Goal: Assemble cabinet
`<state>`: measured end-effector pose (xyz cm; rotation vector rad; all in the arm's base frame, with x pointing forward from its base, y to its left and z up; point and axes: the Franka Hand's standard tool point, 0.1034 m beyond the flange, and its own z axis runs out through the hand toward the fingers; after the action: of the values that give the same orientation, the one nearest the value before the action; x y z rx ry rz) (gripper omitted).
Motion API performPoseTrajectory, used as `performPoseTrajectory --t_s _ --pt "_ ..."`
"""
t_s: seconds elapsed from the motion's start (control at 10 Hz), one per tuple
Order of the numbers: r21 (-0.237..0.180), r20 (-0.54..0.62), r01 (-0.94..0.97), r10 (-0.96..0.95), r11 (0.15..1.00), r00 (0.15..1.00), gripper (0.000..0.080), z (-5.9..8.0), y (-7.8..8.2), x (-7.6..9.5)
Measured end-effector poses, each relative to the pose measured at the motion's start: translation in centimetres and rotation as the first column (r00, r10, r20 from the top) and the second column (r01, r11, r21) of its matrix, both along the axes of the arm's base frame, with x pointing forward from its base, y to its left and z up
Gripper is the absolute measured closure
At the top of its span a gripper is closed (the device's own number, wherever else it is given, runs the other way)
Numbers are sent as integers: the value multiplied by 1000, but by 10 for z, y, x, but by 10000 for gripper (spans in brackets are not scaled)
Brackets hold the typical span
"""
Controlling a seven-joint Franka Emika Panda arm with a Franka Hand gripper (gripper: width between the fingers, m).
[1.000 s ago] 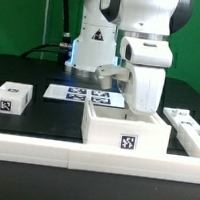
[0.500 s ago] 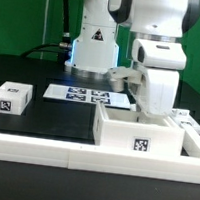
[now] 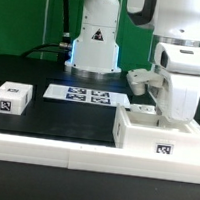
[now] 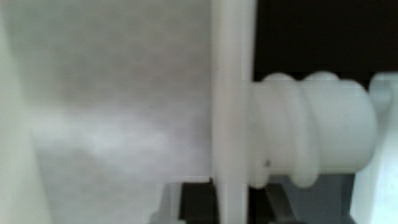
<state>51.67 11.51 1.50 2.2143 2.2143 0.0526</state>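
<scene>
The cabinet (image 3: 156, 136) is a white open-topped box with a tag on its front, standing at the exterior view's right against the front rail. My gripper (image 3: 173, 115) reaches down into it from above and is shut on one of its upright walls. In the wrist view the thin white wall (image 4: 231, 90) runs between my two dark fingers (image 4: 199, 204), with my gripper (image 4: 233, 203) closed on its edge. A blurred, ribbed white part (image 4: 324, 128) sits on one side of the wall.
A small white block with a tag (image 3: 9, 99) lies at the exterior view's left. The marker board (image 3: 88, 95) lies flat in front of the white robot base (image 3: 94, 42). A low white rail (image 3: 42, 148) runs along the table's front edge.
My gripper has moved toward the exterior view's right, dragging the cabinet with it from the middle of the front rail to the right end.
</scene>
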Motion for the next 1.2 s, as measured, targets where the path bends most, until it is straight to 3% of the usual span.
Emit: performPoseTrajectory --t_s 0.5,0.6,0.7,0.8,0.9,1.0,1.1,1.2 --pt "-1 -4 5 -5 1000 1000 757 0 0 0" --pt "-1 -4 5 -5 1000 1000 580 0 0 0" --pt "-1 -4 6 -6 1000 1000 580 0 0 0" --pt "-1 -4 6 -6 1000 1000 378 0 0 0" --pt "-1 -4 6 -6 1000 1000 231 0 0 0" --pt "-1 -4 6 -6 1000 1000 231 0 0 0" --pt "-1 -4 6 -6 1000 1000 68 0 -1 0" --pt "-1 -4 7 -7 1000 1000 12 0 -1 0"
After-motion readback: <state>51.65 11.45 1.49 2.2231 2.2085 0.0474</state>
